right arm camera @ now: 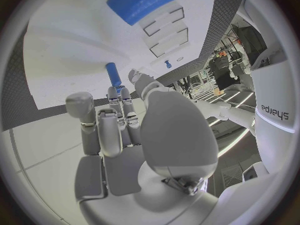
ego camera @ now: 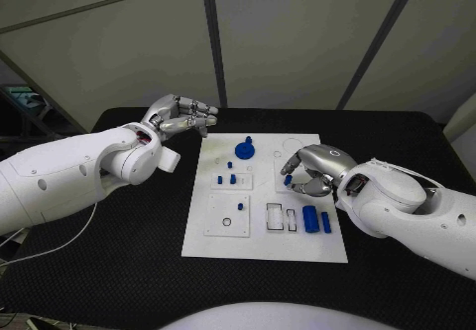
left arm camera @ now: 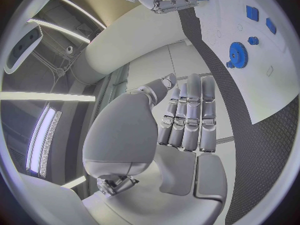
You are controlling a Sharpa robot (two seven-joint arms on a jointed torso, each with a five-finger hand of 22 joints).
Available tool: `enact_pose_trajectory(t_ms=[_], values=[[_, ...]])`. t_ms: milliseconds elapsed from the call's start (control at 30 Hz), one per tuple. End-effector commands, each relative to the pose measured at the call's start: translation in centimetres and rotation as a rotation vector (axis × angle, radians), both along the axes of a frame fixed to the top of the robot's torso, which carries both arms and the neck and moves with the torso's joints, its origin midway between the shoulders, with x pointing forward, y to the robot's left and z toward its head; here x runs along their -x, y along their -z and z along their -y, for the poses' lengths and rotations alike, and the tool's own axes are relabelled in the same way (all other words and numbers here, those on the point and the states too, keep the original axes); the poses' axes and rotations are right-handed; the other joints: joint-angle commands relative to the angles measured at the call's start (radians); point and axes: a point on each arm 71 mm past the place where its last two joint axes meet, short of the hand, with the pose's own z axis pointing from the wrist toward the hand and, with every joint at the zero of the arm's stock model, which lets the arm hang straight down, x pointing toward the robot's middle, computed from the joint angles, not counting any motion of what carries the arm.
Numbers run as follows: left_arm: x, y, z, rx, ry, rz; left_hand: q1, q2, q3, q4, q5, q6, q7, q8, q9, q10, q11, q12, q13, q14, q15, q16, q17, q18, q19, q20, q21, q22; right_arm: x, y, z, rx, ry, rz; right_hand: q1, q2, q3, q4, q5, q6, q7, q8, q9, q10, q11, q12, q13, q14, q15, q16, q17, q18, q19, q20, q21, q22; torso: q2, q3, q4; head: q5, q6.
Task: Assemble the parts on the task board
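The white task board [ego camera: 266, 237] is lying in the middle of the black table [ego camera: 129, 275]. A blue gear [ego camera: 245, 149] is standing near the board's far edge, with small blue pegs [ego camera: 232, 179] just nearer. Two blue cylinders [ego camera: 316, 220] are lying toward the board's right edge, beside two rectangular slots [ego camera: 280, 217]. Nothing is being seen between the hands and these parts. The left hand [ego camera: 181, 117] is being held above the table just off the board's far left corner, its fingers curled together with nothing in them. The right hand [ego camera: 309, 172] is being held over the board's right side, a small blue part [right arm camera: 114, 75] standing near its fingertips [right arm camera: 122, 92].
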Motion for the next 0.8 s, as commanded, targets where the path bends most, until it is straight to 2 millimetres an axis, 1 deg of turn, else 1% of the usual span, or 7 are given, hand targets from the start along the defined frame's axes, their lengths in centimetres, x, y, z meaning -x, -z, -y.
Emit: enact_pose_trajectory(t_ms=[33,133,267,367,567,700,800], values=[[0.02,-0.11,0.2,0.008,0.016,0.004,-0.001,0.011,-0.005,-0.002,-0.003,0.003,0.002,-0.001,0.0,-0.002,0.001,0.003,0.001,-0.005,0.002,-0.005,-0.001,-0.011,-0.007,-0.001,-0.004,-0.001,-0.28,0.15,0.04,0.047,0.01,0.005,0.008,0.01,-0.006,0.0,-0.004,-0.009,-0.001,-0.006,-0.001,-0.007,-0.002,0.006,0.0,0.049,0.005,-0.006,0.003,0.01,-0.003,0.003,-0.007,-0.002,0.0,-0.0001,0.0005,0.001,0.0],[0.02,-0.1,0.17,0.007,0.016,0.002,-0.001,0.011,-0.005,-0.002,-0.003,0.003,0.002,-0.001,0.0,-0.002,0.001,0.003,0.001,-0.005,0.002,-0.005,-0.001,-0.011,-0.007,-0.001,-0.004,-0.001,-0.55,0.35,0.09,0.061,0.016,0.001,0.019,0.018,-0.003,-0.002,-0.003,-0.008,-0.002,-0.005,0.0,-0.003,-0.003,0.015,0.001,0.05,0.004,-0.005,0.004,0.009,-0.001,0.002,-0.006,0.0,0.0,0.0003,0.0009,0.002,0.0],[0.01,-0.08,0.16,0.007,0.015,0.001,-0.001,0.012,-0.006,-0.002,-0.003,0.005,0.002,0.0,0.0,0.0,0.0,0.005,0.001,-0.005,0.002,-0.005,-0.002,-0.011,-0.007,-0.001,-0.004,-0.001,-0.79,0.55,0.03,0.072,0.02,-0.004,0.028,0.028,0.003,-0.002,-0.002,-0.006,-0.002,-0.004,0.001,0.009,-0.005,0.027,0.001,0.051,0.002,-0.003,0.008,0.009,0.003,0.001,-0.004,0.004,0.0,-0.0004,0.001,0.003,-0.002],[0.0,-0.07,0.13,0.006,0.015,-0.001,-0.001,0.012,-0.006,-0.002,-0.003,0.005,0.002,0.0,0.0,0.0,0.0,0.005,0.001,-0.005,0.002,-0.005,-0.002,-0.011,-0.007,-0.001,-0.004,-0.001,-0.97,0.7,-0.06,0.078,0.021,-0.008,0.033,0.036,0.012,-0.002,-0.001,-0.001,-0.001,-0.002,0.002,0.019,-0.008,0.035,0.001,0.052,0.0,-0.001,0.01,0.008,0.007,-0.001,-0.001,0.008,0.0,0.001,-0.0003,0.004,-0.001],[0.01,-0.05,0.15,0.006,0.016,-0.003,-0.002,0.014,-0.006,-0.001,-0.002,0.005,0.002,0.0,0.0,0.0,0.0,0.006,0.001,-0.005,0.002,-0.005,-0.002,-0.011,-0.007,-0.001,-0.004,-0.001,-1.21,0.93,-0.11,0.09,0.025,-0.017,0.04,0.052,0.037,0.003,-0.004,0.026,0.014,0.006,0.006,0.074,-0.026,0.057,0.001,0.055,-0.014,0.007,0.021,0.005,0.02,-0.011,0.011,0.027,0.001,0.0007,0.0002,0.003,-0.002],[0.0,-0.04,0.12,0.005,0.015,-0.004,-0.002,0.014,-0.006,-0.001,-0.002,0.005,0.002,0.0,0.0,0.0,0.0,0.006,0.001,-0.005,0.002,-0.005,-0.002,-0.011,-0.007,-0.001,-0.004,-0.001,-1.24,1.02,-0.21,0.097,0.023,-0.024,0.044,0.064,0.051,0.003,-0.008,0.071,0.011,0.022,0.014,0.138,-0.041,0.074,0.007,0.058,-0.026,0.013,0.03,0.002,0.031,-0.022,0.022,0.044,0.0,0.0012,-0.0005,0.004,-0.005],[-0.01,-0.03,0.12,0.005,0.015,-0.004,-0.002,0.015,-0.006,-0.001,-0.002,0.005,0.002,0.0,0.0,0.0,0.0,0.007,0.001,-0.005,0.002,-0.005,-0.003,-0.011,-0.007,-0.001,-0.004,-0.001,-1.24,1.06,-0.31,0.1,0.021,-0.027,0.045,0.067,0.055,0.003,-0.01,0.089,0.008,0.028,0.016,0.16,-0.047,0.074,0.008,0.059,-0.031,0.014,0.032,0.0,0.034,-0.027,0.026,0.05,0.0,0.0009,-0.0007,0.003,-0.005]])
